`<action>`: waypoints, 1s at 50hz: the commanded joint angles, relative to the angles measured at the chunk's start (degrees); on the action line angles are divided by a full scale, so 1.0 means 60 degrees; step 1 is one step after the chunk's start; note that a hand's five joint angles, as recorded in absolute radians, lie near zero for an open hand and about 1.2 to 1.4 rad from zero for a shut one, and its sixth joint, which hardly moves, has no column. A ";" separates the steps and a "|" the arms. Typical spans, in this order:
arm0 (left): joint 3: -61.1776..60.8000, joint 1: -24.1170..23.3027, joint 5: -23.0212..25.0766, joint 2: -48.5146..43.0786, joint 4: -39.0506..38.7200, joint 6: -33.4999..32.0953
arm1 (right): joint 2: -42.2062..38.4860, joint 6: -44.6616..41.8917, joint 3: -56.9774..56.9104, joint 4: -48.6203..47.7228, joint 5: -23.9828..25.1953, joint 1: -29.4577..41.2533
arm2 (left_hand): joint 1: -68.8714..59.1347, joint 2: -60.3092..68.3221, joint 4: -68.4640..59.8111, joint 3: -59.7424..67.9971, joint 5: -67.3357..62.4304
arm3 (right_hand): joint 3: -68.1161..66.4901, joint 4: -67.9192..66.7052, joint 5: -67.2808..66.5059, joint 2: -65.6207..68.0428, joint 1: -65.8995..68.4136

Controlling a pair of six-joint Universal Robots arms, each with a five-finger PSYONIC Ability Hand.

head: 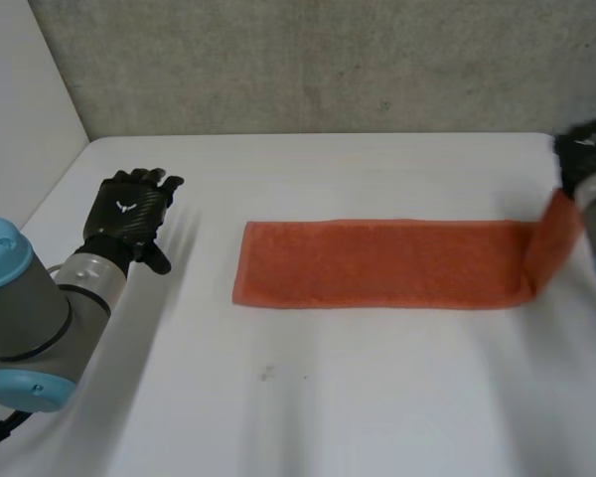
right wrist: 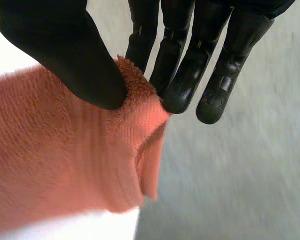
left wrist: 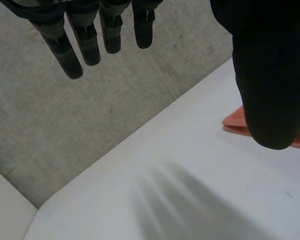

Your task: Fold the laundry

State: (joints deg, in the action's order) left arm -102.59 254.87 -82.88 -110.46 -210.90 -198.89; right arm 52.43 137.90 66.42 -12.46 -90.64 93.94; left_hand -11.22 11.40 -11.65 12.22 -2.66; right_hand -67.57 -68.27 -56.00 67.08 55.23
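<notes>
An orange towel (head: pixel 377 263), folded into a long narrow strip, lies across the middle of the white table (head: pixel 377 397). Its right end is lifted off the table. My right hand (head: pixel 586 149) holds that end: in the right wrist view the thumb (right wrist: pixel 75 60) pinches the towel's edge (right wrist: pixel 65 165) against the straight fingers (right wrist: pixel 177 75). My left hand (head: pixel 131 211) is held open above the table, well clear to the left of the towel's left end. In the left wrist view its fingers (left wrist: pixel 72 40) are straight with nothing in them, and a corner of the towel (left wrist: pixel 235 122) peeks out beside the thumb.
A grey concrete wall (head: pixel 328 60) runs behind the table's far edge. A white panel (head: pixel 20 109) stands at the far left. Bare white tabletop stretches in front of the towel.
</notes>
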 commanded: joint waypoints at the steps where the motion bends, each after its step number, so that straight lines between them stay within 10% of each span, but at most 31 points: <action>1: 0.0004 0.0001 -0.0190 0.0012 -0.0021 -0.0002 | -0.0067 -0.0409 -0.0288 -0.1116 0.0559 0.3852 | 0.0203 -0.0234 0.0275 -0.0370 0.0443 | -0.2071 -0.1955 -0.2333 0.2153 0.4129; 16: -0.0010 0.0016 -0.0205 0.0012 -0.0065 -0.0002 | -0.2264 -0.0776 -0.0464 -0.1513 0.1703 0.6961 | 0.0203 -0.0234 0.0275 -0.0370 0.0443 | -0.2071 -0.1955 -0.2333 0.2153 0.4129; 21: -0.0010 0.0016 -0.0205 0.0012 -0.0050 -0.0002 | -0.2235 -0.0718 -0.0552 -0.1235 0.1046 0.6918 | 0.0203 -0.0234 0.0275 -0.0370 0.0443 | 0.9595 0.9711 0.9333 -0.9514 -0.7538; 33: -0.0098 -0.0072 -0.0204 0.0012 -0.0065 -0.0002 | 0.0356 0.2355 0.0985 -0.0504 -0.0201 0.5322 | 0.0203 -0.0234 0.0275 -0.0370 0.0443 | 0.9595 0.9711 0.9333 -0.9514 -0.7538; 42: -0.0098 -0.0130 -0.0190 0.0012 -0.0065 -0.0002 | 0.0914 0.5200 0.2626 0.1475 0.0310 0.3271 | 0.0203 -0.0234 0.0275 -0.0370 0.0443 | 0.9501 0.9617 0.9239 -0.9420 -0.7444; 50: -0.0127 -0.0189 -0.0205 0.0012 -0.0065 -0.0002 | 0.0768 0.5244 0.3345 0.1065 0.1234 0.2303 | 0.0203 -0.0234 0.0275 -0.0370 0.0443 | 0.4703 0.4819 0.4441 -0.4622 -0.2646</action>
State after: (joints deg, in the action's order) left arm -103.22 254.06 -84.09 -110.38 -211.29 -198.89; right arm 58.13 169.60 83.74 -4.23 -86.95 111.67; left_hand -11.22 11.40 -11.65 12.22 -2.66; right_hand -17.72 -17.41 -7.57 17.60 14.89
